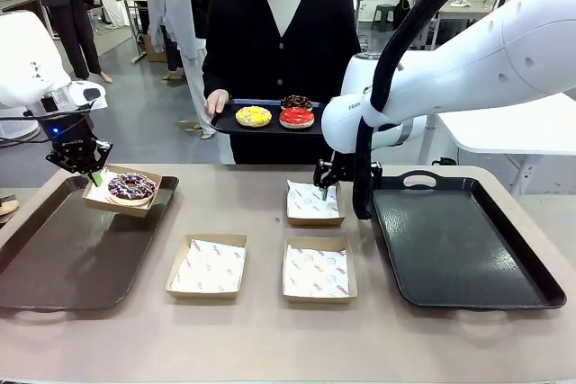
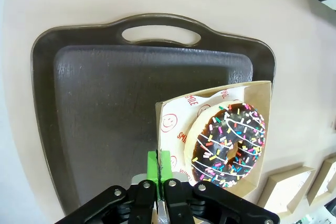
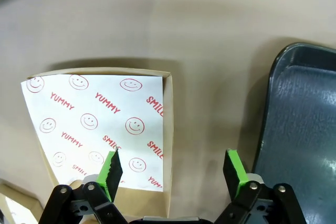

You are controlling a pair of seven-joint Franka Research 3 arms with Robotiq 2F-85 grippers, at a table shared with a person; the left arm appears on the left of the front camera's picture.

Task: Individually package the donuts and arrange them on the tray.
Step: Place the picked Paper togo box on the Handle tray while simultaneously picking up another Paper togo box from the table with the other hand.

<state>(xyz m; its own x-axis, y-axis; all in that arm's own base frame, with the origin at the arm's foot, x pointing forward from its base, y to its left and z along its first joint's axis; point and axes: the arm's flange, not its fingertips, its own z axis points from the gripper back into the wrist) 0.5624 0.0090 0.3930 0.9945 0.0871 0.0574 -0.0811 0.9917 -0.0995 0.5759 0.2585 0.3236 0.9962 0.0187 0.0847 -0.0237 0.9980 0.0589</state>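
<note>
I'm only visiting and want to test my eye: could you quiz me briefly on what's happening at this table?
1. True or false: the robot's left hand is shut on the brown cardboard box holding the chocolate donut with coloured sprinkles.
2. How many empty paper-lined cardboard boxes lie on the table? A two, B three, C four.
3. Fill in: the robot's right hand stands ___ above one of them.
Key: 1 true; 2 B; 3 open.

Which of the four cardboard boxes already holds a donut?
The box at the brown tray, pinched by the left claw, holding the sprinkled donut; the other three boxes hold only paper.
</note>
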